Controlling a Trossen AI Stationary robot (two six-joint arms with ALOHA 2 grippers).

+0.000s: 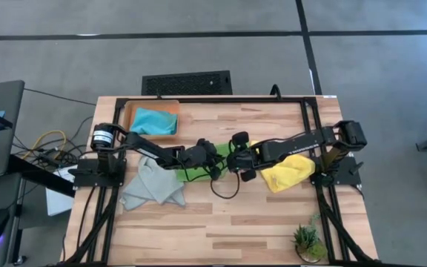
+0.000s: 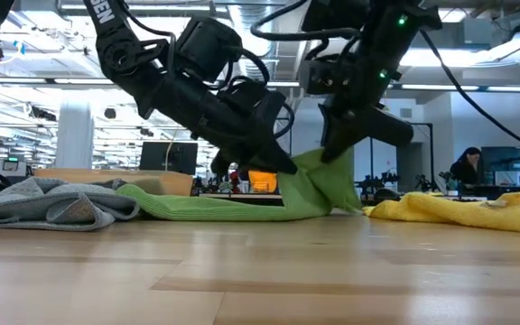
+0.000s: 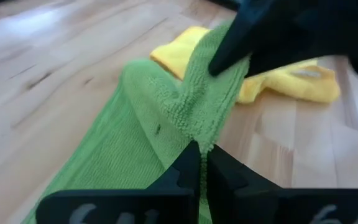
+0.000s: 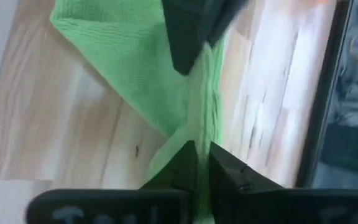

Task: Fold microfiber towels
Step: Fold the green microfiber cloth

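A lime green towel point(image 1: 191, 173) lies in the middle of the table, its right end raised in a ridge point(image 2: 312, 176). My left gripper point(image 1: 207, 154) and my right gripper point(image 1: 232, 160) meet over that ridge, and the left is shut on it while the right is opening. A light grey towel point(image 1: 150, 185) lies crumpled to the left. A yellow towel point(image 1: 288, 174) lies crumpled to the right. A turquoise towel point(image 1: 153, 121) lies in a tray at the far left. The orange towel does not show. My left gripper pinches the green towel's raised fold point(image 3: 194, 134) between its two shut fingers, slanting down from the table's left. The held part is lifted; the rest point(image 3: 104, 168) lies on the table. My right gripper has the same raised ridge point(image 4: 199, 127) between its two slightly open fingers, close beside the left gripper's fingers point(image 4: 188, 50), slanting down from the right. The cloth beyond point(image 4: 117, 56) lies spread on the table.
An orange-brown tray point(image 1: 128, 111) stands at the far left. A small potted plant point(image 1: 306, 241) stands at the near right corner. A black cable loop point(image 1: 224, 189) lies just near of the grippers. Bare wood lies along the near edge point(image 1: 213, 230).
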